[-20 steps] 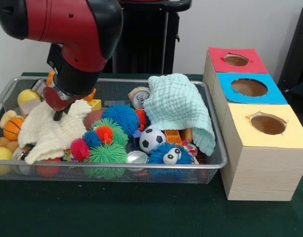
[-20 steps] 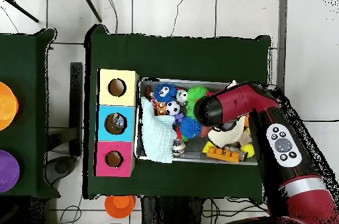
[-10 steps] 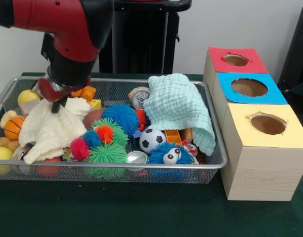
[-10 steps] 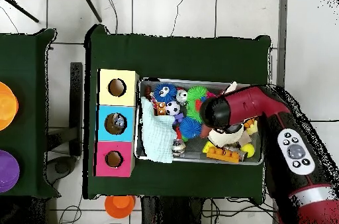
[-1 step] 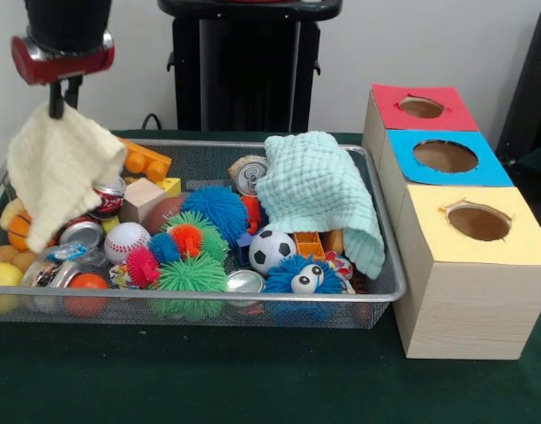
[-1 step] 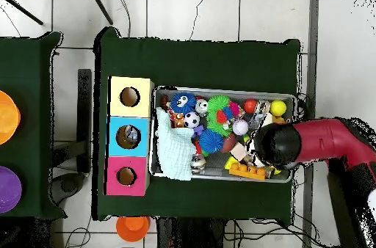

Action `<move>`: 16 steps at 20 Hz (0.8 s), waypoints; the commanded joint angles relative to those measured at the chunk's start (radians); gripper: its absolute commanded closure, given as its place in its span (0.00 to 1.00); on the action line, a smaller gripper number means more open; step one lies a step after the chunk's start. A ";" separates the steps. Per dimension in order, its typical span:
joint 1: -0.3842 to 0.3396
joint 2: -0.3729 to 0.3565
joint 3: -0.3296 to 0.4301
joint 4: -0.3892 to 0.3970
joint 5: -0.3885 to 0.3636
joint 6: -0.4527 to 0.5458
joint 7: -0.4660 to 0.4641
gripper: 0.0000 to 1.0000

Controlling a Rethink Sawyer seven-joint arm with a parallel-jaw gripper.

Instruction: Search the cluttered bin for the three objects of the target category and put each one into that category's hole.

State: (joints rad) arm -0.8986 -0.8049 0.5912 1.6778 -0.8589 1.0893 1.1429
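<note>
A Sawyer arm's gripper (image 5: 56, 104) hangs above one end of a wire mesh bin (image 5: 376, 296) on the green tabletop (image 5: 252, 380), its fingers pinching the top corner of a cream cloth (image 5: 58, 172) that dangles onto the clutter. Beneath it lie a baseball (image 5: 126, 240), a red soda can (image 5: 105, 197), a silver can (image 5: 79, 235), a wooden block (image 5: 143, 198) and an orange toy brick (image 5: 145, 160). Further along the bin sit spiky rubber balls (image 5: 192, 269), a small soccer ball (image 5: 271, 249), a blue googly-eyed puffball (image 5: 301, 276) and a mint green cloth (image 5: 320, 194) draped over the end nearest the sorting boxes. Those three boxes, topped red (image 5: 423, 107), blue (image 5: 444, 156) and yellow (image 5: 478, 222), stand just beside the bin. From overhead, something grey appears to lie inside the blue box's hole, though it is too small to identify; the other two holes look empty. By the look of it, the search is at an early stage: the arm is uncovering items, and most, perhaps all, of the three deliveries remain to be made.
</note>
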 commanded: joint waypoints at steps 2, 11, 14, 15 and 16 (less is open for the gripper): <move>-0.002 -0.154 0.093 0.163 0.058 -0.012 -0.298 1.00; -0.018 -0.153 0.127 0.184 0.077 -0.060 -0.271 1.00; -0.020 -0.144 0.140 0.193 0.093 -0.079 -0.235 1.00; -0.022 -0.133 0.149 0.195 0.108 -0.096 -0.214 1.00; -0.025 -0.122 0.157 0.197 0.123 -0.113 -0.192 1.00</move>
State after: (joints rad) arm -0.9138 -0.9500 0.6626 1.7885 -0.7810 1.0721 1.1429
